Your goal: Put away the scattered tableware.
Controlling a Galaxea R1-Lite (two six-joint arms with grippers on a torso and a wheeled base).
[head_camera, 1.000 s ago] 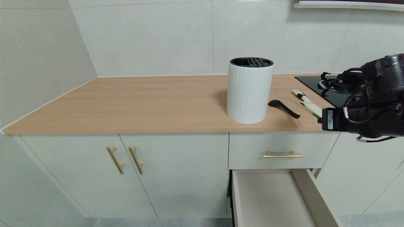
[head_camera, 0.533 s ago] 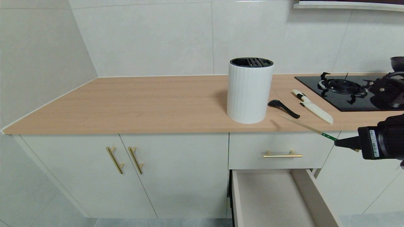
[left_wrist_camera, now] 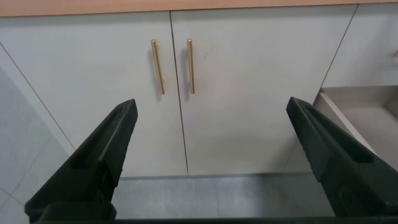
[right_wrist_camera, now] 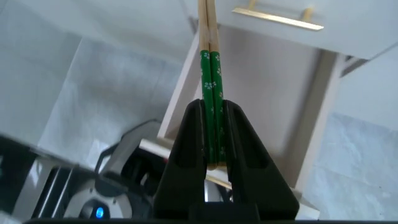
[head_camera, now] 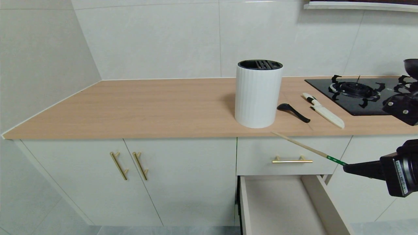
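**Green-ended chopsticks pinched above the open drawer**

Pale, faintly veined tiles cover the wall (head_camera: 147,39) behind a long countertop (head_camera: 147,104) of matt, light wood-grain laminate. Flat off-white cabinet doors (head_camera: 81,182) below it carry slim brass bar handles (head_camera: 118,165). To their right a lower drawer (head_camera: 277,205) stands pulled out, smooth and beige inside.

A glossy black glass hob (head_camera: 356,94) lies at the counter's right end. A white, vertically ribbed cylindrical holder (head_camera: 258,98) with a black slotted top stands upright near the front edge. Beside it lie a curved black spoon (head_camera: 293,112) and a knife (head_camera: 323,110) with a cream blade, apart from each other.

The right gripper (head_camera: 347,167) is clenched on a pair of thin bamboo chopsticks (head_camera: 307,148) by their green, flower-dotted ends, holding them in the air above the open drawer. A barcode sticker on its housing is too small to read. The left gripper (left_wrist_camera: 211,109) hangs spread wide and unloaded before the cabinet doors.
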